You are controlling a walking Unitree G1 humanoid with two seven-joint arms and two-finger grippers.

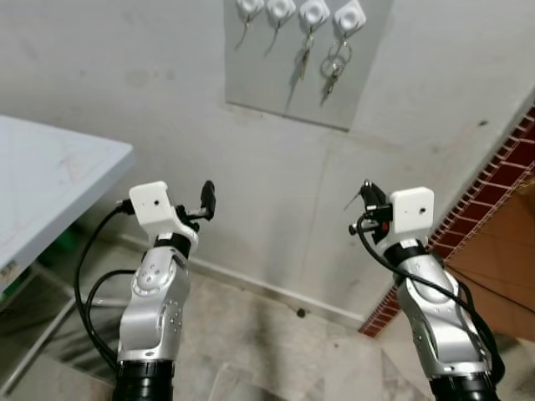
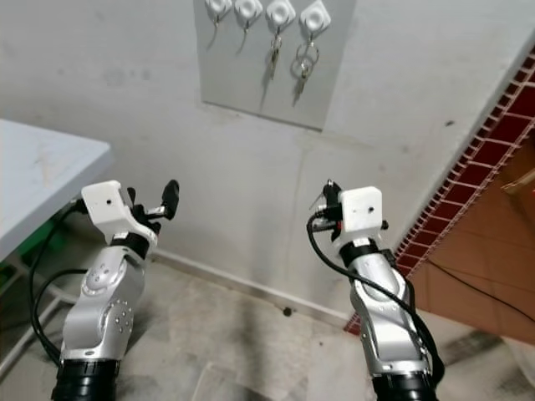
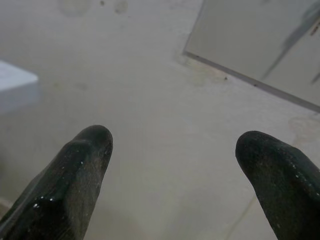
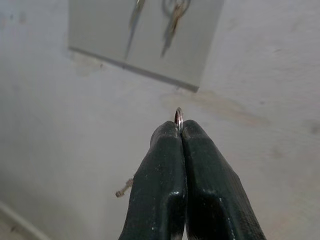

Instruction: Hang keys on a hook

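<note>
Four hooks (image 1: 299, 12) sit at twelve o'clock, two bare. My right gripper (image 4: 179, 131) pinches the key ring (image 4: 178, 116); left gripper (image 3: 172, 150) spread. I should raise the ring squarely toward a bare hook.

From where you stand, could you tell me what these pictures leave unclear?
- Key in the right tool: the shut fingers hide all but a ring and a bit of key.
- Hooks: top edge of the eye views cuts them.
- Hanging keys: too small to count.
</note>
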